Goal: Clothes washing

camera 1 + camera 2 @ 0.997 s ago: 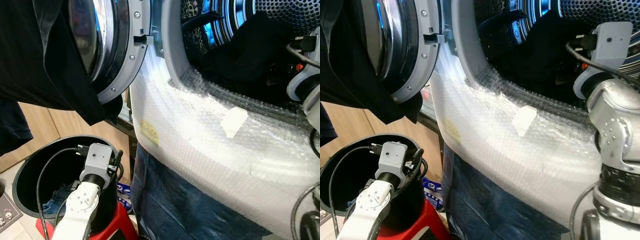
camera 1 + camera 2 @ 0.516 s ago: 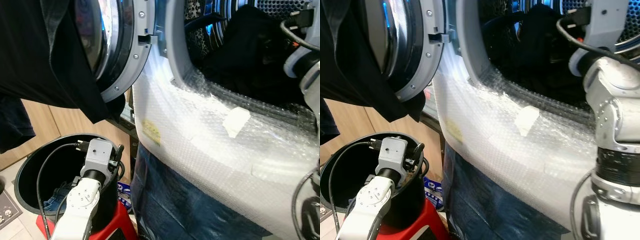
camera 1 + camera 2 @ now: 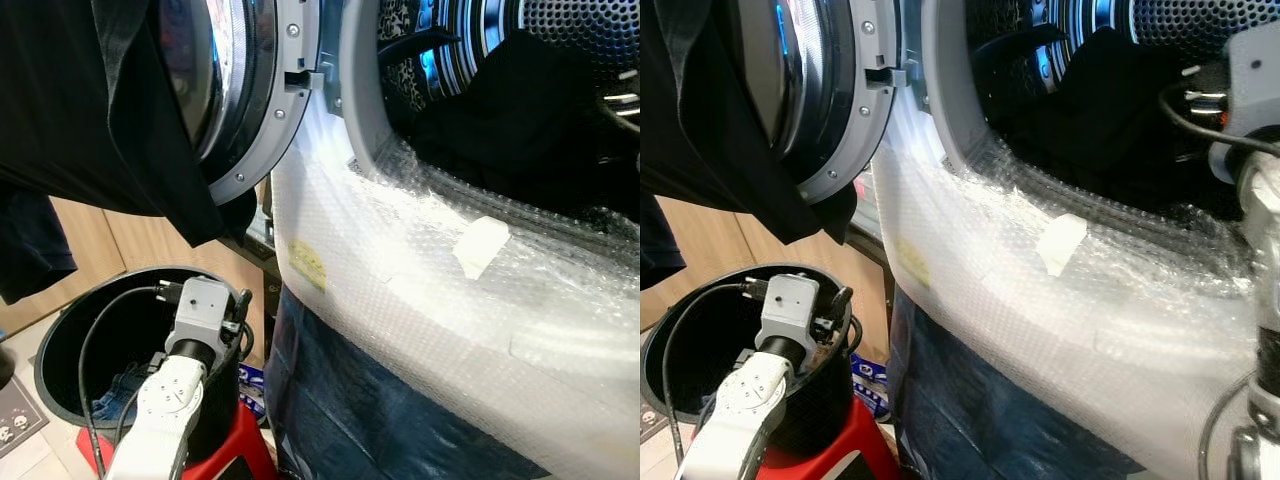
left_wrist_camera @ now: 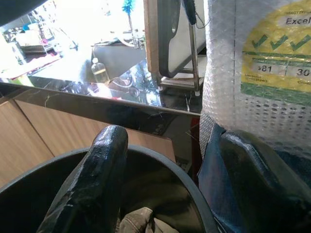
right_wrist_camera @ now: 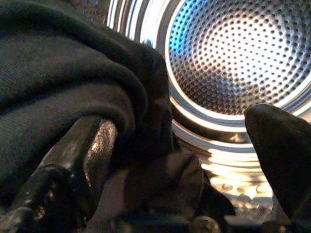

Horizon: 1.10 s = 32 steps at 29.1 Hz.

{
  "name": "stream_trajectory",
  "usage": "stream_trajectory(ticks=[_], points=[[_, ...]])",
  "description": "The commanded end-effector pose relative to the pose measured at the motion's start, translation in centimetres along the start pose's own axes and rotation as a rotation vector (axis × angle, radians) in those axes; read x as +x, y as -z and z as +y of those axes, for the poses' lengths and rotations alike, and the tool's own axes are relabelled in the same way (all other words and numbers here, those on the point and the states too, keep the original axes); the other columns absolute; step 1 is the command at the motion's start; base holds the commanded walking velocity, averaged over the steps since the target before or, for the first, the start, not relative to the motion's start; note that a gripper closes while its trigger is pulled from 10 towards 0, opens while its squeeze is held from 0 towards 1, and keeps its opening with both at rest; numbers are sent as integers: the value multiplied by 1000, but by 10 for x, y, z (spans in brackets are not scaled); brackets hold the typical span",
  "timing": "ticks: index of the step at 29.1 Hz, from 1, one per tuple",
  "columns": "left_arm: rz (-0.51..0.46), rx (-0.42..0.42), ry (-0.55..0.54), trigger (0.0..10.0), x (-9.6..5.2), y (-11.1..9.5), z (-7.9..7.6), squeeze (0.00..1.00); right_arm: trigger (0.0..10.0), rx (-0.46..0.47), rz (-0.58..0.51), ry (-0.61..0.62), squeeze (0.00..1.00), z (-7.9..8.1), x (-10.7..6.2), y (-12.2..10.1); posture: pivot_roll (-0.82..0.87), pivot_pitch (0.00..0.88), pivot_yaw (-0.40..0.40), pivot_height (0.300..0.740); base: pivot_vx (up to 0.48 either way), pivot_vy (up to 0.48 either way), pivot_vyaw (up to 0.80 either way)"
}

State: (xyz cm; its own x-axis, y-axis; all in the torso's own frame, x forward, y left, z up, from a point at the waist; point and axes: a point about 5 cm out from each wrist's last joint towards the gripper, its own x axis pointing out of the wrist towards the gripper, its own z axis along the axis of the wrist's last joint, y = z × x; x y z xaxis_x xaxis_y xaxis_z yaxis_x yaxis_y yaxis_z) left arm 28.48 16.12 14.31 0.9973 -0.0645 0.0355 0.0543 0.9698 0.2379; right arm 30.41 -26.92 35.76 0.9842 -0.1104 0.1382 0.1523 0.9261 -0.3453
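Note:
The washing machine's drum stands open, its round door swung to the left. A heap of black clothes lies inside the drum. My right gripper is inside the drum and open, with a fold of black garment draped over one finger. Its wrist shows at the drum's mouth. My left gripper hangs open just over the black bin, above a bit of cloth. Blue jeans lie in the bin's bottom.
Bubble wrap covers the washer's front, with a blue cloth hanging below it. A black garment hangs over the door at upper left. The bin sits on a red stand. Wooden cabinets lie behind.
My right arm has swung to the right and deeper into the drum. The black garment that stood raised half a second ago has sunk lower. The left arm stays in the bin.

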Motion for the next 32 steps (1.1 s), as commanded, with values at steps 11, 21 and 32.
stream_trajectory(ticks=[11,21,32], points=[[-7,10,37,10000,7,-3,-4,0,10000,362,-184,-310,0,19,-27,-37,5,26,-72,740,0,0,0],[-20,8,39,10000,9,-6,-7,0,10000,590,-185,-600,0,86,-36,-40,23,44,-85,740,0,0,0],[-28,-2,26,10000,12,-8,-8,0,10000,580,-105,-690,0,135,-28,-54,30,47,-101,740,0,0,0]])
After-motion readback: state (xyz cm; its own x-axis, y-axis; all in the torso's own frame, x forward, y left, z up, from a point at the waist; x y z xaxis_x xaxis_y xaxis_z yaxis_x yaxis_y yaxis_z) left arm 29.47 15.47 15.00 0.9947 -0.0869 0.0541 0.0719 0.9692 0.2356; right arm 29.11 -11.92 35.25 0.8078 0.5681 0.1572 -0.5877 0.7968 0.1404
